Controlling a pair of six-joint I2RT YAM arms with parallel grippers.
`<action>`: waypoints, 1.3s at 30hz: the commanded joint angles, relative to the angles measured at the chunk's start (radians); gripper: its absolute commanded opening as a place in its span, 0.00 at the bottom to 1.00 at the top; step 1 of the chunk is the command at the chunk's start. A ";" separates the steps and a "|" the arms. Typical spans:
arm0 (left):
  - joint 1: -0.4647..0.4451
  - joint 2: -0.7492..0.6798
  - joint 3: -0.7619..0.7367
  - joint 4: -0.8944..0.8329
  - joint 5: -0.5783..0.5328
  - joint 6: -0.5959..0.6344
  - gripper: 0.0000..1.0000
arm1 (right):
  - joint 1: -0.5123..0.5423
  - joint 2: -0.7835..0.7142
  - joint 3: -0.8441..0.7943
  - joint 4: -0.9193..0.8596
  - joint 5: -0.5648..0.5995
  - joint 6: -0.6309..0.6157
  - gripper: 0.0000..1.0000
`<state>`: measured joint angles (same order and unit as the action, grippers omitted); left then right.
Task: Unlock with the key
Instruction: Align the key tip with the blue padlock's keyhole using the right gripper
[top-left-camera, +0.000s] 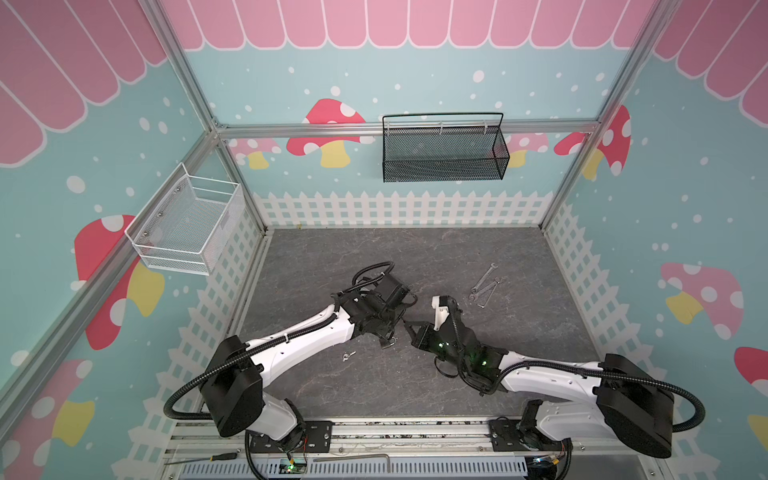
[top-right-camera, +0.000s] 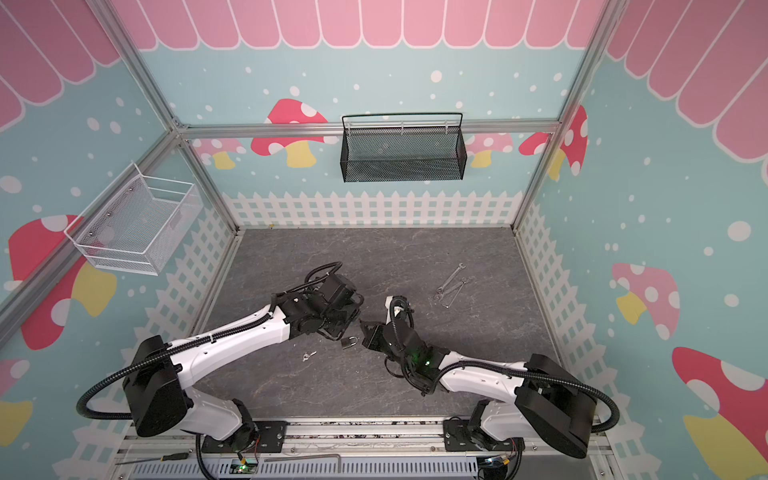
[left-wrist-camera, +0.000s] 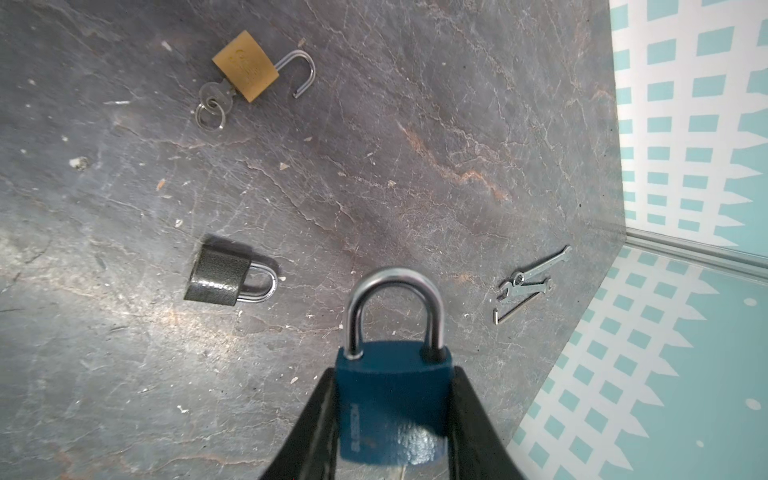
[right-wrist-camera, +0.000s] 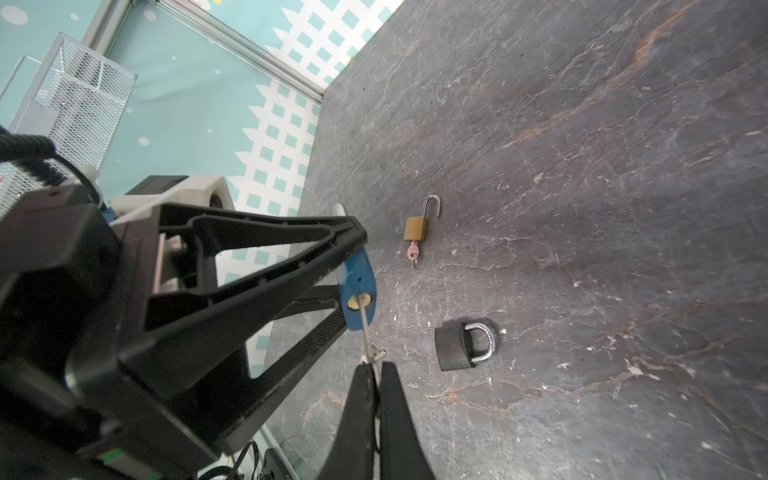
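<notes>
So, my left jaws clamp the blue padlock (left-wrist-camera: 392, 407) by its body, held above the worktop (left-wrist-camera: 415, 166). My right jaws are pressed together on the key (right-wrist-camera: 365, 322), its tip at the keyhole with most of the blade showing. The shackle (left-wrist-camera: 392, 286) sits shut. Done: lock and key gripped and lined up. Left, I judge: push in, turn, pop the shackle.

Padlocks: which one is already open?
The brass padlock: its shackle is swung free at one end. The grey padlock and blue padlock both have shackles seated shut.
</notes>
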<state>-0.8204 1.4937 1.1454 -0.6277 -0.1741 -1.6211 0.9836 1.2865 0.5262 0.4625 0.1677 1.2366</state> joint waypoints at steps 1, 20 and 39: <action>-0.024 -0.026 0.008 0.006 0.028 -0.029 0.00 | -0.003 0.020 0.030 0.051 0.002 0.028 0.00; -0.074 -0.057 0.053 -0.045 0.056 0.082 0.00 | -0.088 0.024 0.099 0.034 -0.175 0.024 0.00; -0.082 -0.030 0.030 -0.142 -0.041 0.182 0.00 | -0.099 -0.080 0.171 -0.182 -0.129 0.058 0.00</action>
<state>-0.8696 1.4647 1.1660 -0.6891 -0.2573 -1.4567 0.9051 1.2419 0.6407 0.2234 -0.0444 1.2739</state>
